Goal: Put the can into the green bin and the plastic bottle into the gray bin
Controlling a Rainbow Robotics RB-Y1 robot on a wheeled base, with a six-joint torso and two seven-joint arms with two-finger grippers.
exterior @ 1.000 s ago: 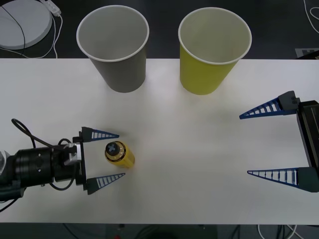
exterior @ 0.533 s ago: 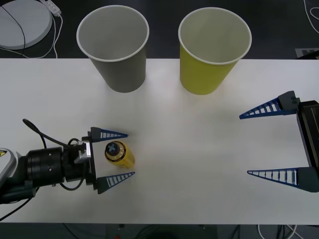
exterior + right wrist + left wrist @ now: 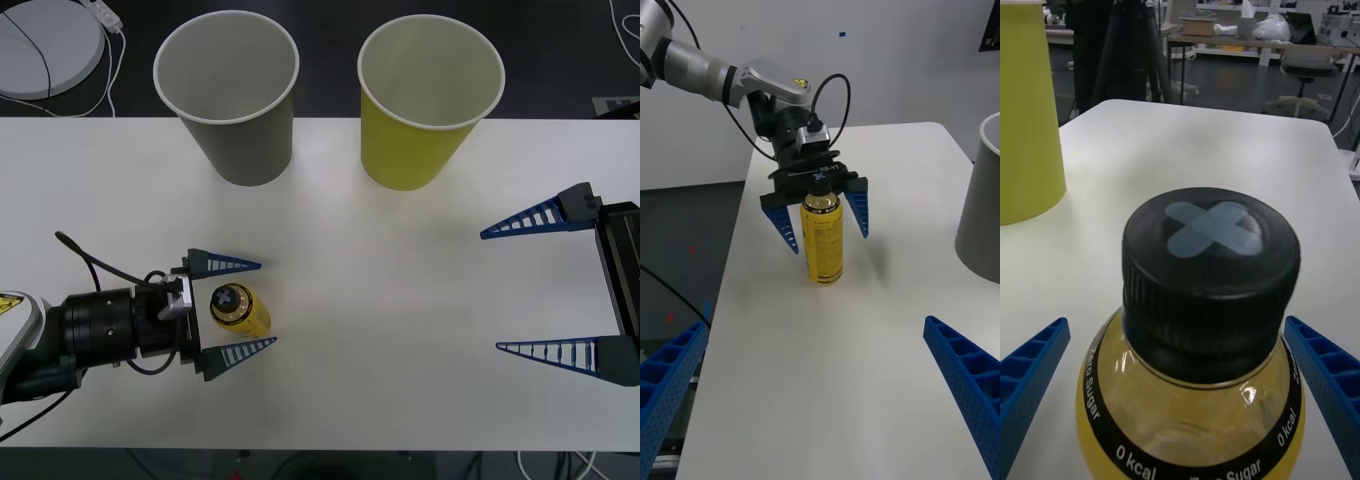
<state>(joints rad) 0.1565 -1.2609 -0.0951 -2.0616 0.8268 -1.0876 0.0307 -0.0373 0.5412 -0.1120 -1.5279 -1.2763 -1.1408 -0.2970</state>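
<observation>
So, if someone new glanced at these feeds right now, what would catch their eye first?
Probably the small yellow bottle standing upright near the table's front left, with the left gripper open around it, one finger on each side. Next, the gray cup and the yellow-green cup side by side at the back. The right gripper waits open at the right.

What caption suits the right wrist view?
Left gripper open astride the upright plastic bottle on the white table.

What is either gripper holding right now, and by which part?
Nothing. The left gripper is open astride the upright plastic bottle; the right gripper is open too.
</observation>
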